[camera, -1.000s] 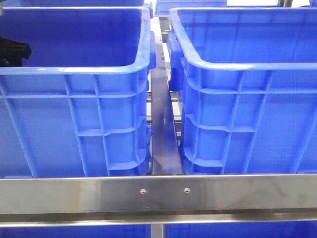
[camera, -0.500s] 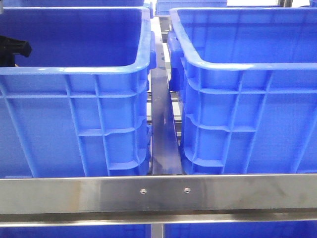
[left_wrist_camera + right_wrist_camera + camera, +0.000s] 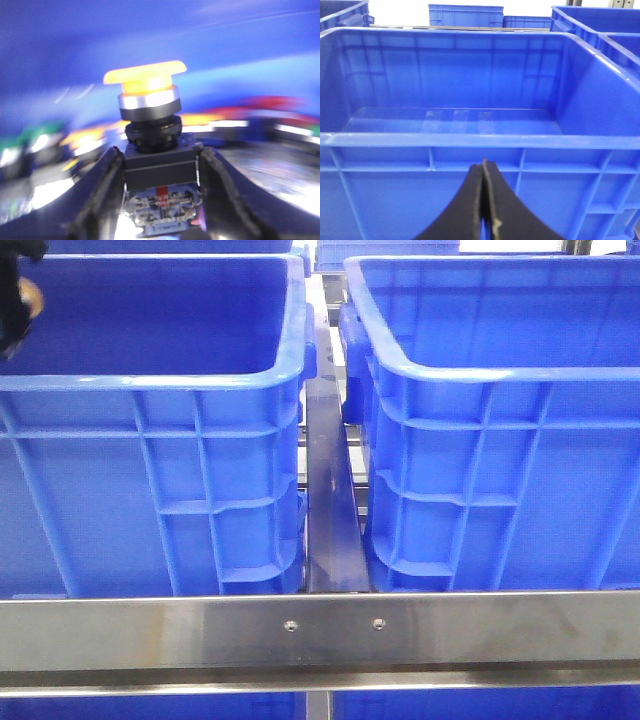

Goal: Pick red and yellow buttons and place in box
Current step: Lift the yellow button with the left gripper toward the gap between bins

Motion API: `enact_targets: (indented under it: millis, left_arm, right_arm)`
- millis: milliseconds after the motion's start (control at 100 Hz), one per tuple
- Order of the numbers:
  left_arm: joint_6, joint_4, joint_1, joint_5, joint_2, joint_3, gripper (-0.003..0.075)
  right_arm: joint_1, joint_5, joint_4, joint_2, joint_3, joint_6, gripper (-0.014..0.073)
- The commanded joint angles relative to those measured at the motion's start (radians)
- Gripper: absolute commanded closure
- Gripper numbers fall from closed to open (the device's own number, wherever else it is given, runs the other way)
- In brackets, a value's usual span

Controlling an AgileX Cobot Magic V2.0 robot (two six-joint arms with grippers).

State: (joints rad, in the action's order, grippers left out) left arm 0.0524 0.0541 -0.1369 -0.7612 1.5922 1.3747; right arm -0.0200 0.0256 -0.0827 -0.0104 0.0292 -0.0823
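My left gripper [image 3: 161,162] is shut on the black body of a yellow button [image 3: 146,76], whose orange-yellow cap stands above the fingers. The front view shows this gripper [image 3: 12,302] at the far left edge, above the left blue crate [image 3: 150,380], with the yellow button [image 3: 32,298] just showing. Blurred behind it in the left wrist view lie more buttons, among them a red button [image 3: 272,106]. My right gripper [image 3: 483,166] is shut on nothing, facing the outer wall of an empty blue box [image 3: 470,140]. That box [image 3: 480,370] stands on the right in the front view.
A steel rail [image 3: 330,490] runs between the two crates and a steel crossbar [image 3: 320,630] spans the front. More blue crates [image 3: 465,15] stand further back. Green and yellow buttons [image 3: 45,142] lie blurred in the left wrist view.
My left gripper has risen from low inside the left crate to the upper left edge of the front view, and the yellow button now shows in it. The crates have not moved.
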Motion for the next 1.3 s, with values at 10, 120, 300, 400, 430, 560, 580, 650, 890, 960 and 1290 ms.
enact_targets:
  millis: [10,120,300,400,430,560,580,650,890,960,1290]
  left_arm:
    - [0.057,-0.014,-0.055,0.023,-0.080,0.037,0.0531]
    - [0.096,-0.022,-0.129,0.000,-0.111,0.037,0.0531]
    - [0.258,-0.160,-0.230,-0.030,-0.144,0.037,0.0531]
    - [0.344,-0.265,-0.272,-0.036,-0.148,0.037,0.0531]
    - [0.366,-0.291,-0.283,-0.038,-0.148,0.037,0.0531]
    - [0.455,-0.398,-0.333,-0.052,-0.148,0.037,0.0531]
    - [0.473,-0.416,-0.341,-0.056,-0.148,0.037,0.0531]
    - [0.536,-0.477,-0.367,-0.076,-0.148,0.037,0.0531]
    - [0.741,-0.731,-0.409,-0.205,-0.148,0.037,0.0531]
    - [0.767,-0.774,-0.414,-0.246,-0.148,0.037,0.0531]
    - [0.773,-0.871,-0.414,-0.412,-0.148,0.037,0.0531]
  right_arm:
    - [0.001,-0.083,-0.007,-0.023,-0.017,0.003,0.0662]
    - [0.001,-0.083,-0.007,-0.023,-0.017,0.003,0.0662]
    - [0.001,-0.083,-0.007,-0.023,-0.017,0.003,0.0662]
    - [0.001,-0.083,-0.007,-0.023,-0.017,0.003,0.0662]
    - [0.001,-0.083,-0.007,-0.023,-0.017,0.003,0.0662]
    - [0.001,-0.083,-0.007,-0.023,-0.017,0.003,0.0662]
    - [0.001,-0.083,-0.007,-0.023,-0.017,0.003,0.0662]
    - [0.001,-0.083,-0.007,-0.023,-0.017,0.003,0.0662]
    - [0.001,-0.083,-0.007,-0.023,-0.017,0.003,0.0662]
    - [0.001,-0.083,-0.007,-0.023,-0.017,0.003,0.0662]
    - [0.001,-0.083,-0.007,-0.023,-0.017,0.003,0.0662]
